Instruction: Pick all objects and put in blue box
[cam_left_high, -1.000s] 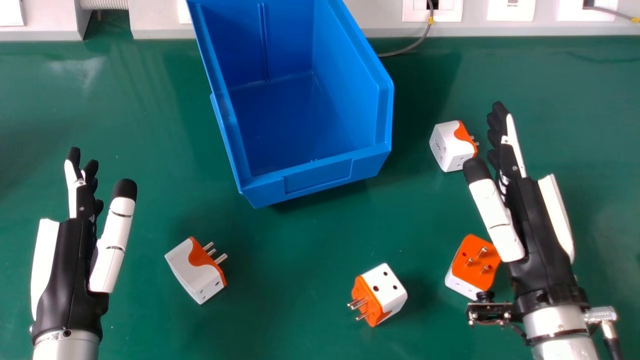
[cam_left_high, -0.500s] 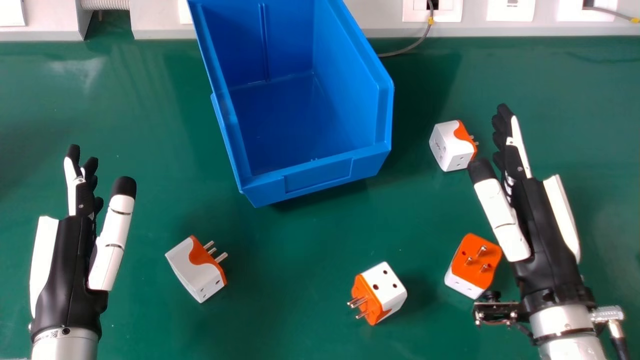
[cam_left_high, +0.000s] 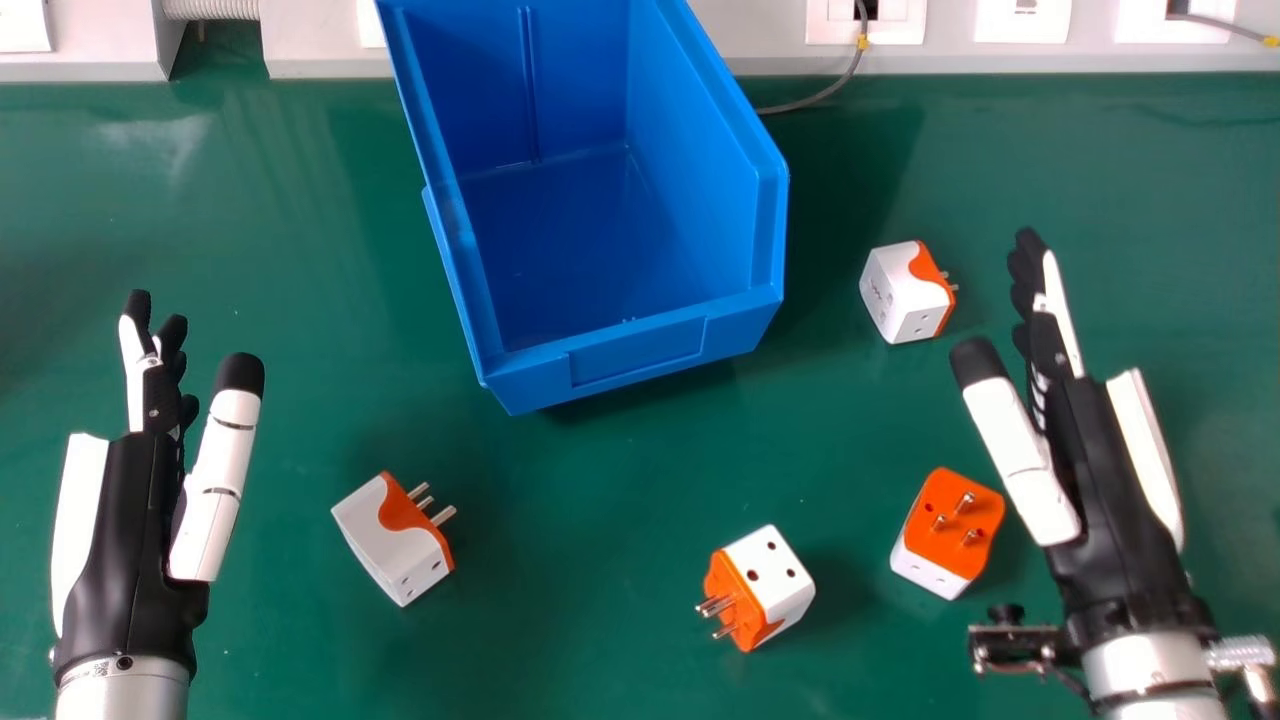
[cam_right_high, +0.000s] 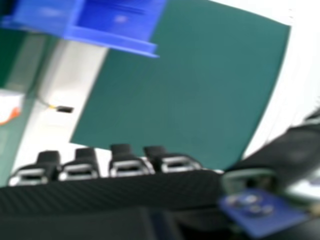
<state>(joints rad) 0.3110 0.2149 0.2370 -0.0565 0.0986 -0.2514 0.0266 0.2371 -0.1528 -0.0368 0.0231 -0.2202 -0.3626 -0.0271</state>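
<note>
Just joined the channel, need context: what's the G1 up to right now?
Nothing is being handled. Four orange-and-white plug adapters lie loose on the green table, in front of and beside the blue box, which has none in it yet. The left hand and right hand are both open and empty, one toward each side of the table.

- Blue open-topped plastic box (cam_left_high: 640, 352) is looking smooth.
- Flat green table (cam_left_high: 560, 500) is shining faintly.
- Boxy white-and-orange plastic adapters (cam_left_high: 392, 540) are showing smooth faces, slim shiny metal pins (cam_left_high: 442, 516).
</note>
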